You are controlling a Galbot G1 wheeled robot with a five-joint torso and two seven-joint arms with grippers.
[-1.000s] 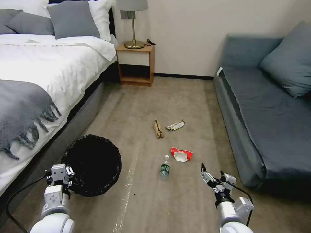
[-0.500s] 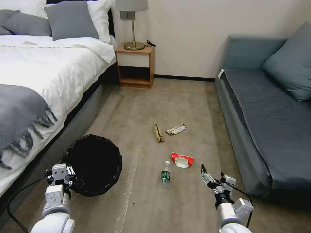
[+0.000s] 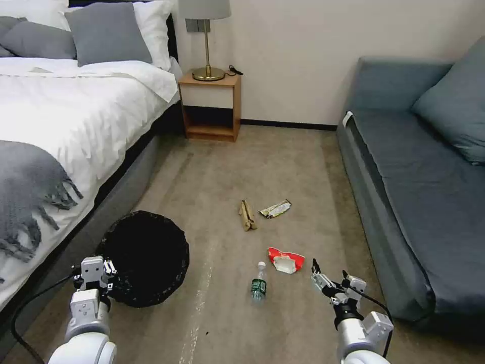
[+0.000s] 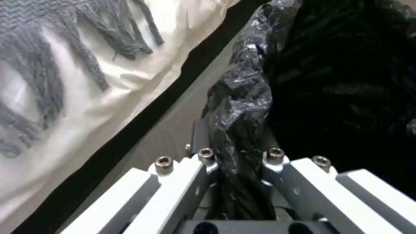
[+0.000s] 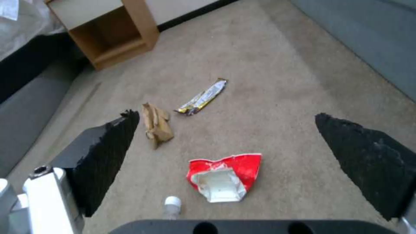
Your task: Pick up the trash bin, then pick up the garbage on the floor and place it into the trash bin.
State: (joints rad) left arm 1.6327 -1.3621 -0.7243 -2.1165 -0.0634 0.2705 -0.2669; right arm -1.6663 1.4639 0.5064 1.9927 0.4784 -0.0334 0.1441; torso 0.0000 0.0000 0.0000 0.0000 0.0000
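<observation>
The left gripper (image 3: 96, 275) pinches the rim of the bin (image 3: 144, 258) at the bin's 8 o'clock, in the head view. The bin sits beside the bed (image 3: 60, 126), its black bag over the rim. The right gripper (image 3: 331, 283) hangs with its fingers spread, above the floor (image 3: 283, 162). From that gripper the red packet (image 3: 285, 259) lies at 10 o'clock, the bottle (image 3: 258, 284) at 9 o'clock. The brown wrapper (image 3: 246, 215) and foil wrapper (image 3: 275, 208) lie side by side at the packet's 11 and 12 o'clock, well apart from it.

In the left wrist view the crinkled bag (image 4: 242, 97) runs between the fingers (image 4: 203, 159), which seem to press on it; the bin wall beneath is hidden.

In the right wrist view the black pads (image 5: 108, 152) stand wide apart, with the packet (image 5: 225, 177) and the bottle's white cap (image 5: 173, 203) between them, and the brown wrapper (image 5: 156, 125) and foil wrapper (image 5: 203, 97) beyond.
</observation>
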